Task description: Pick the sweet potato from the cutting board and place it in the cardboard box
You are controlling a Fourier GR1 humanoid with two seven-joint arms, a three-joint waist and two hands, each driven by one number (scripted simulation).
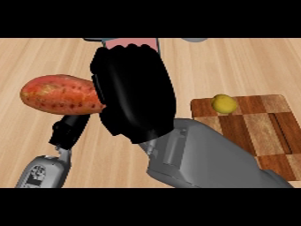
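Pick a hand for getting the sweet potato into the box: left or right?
Right. The right hand is already curled round the sweet potato, lifted off the cutting board. The left hand shows only low at the left, holding nothing. The box isn't clearly in view.

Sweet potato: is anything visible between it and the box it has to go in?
Cannot be settled: no box shows clearly. The right hand holds the sweet potato over the bare counter, left of the cutting board. The hand hides what lies behind it; only a pink edge shows above.
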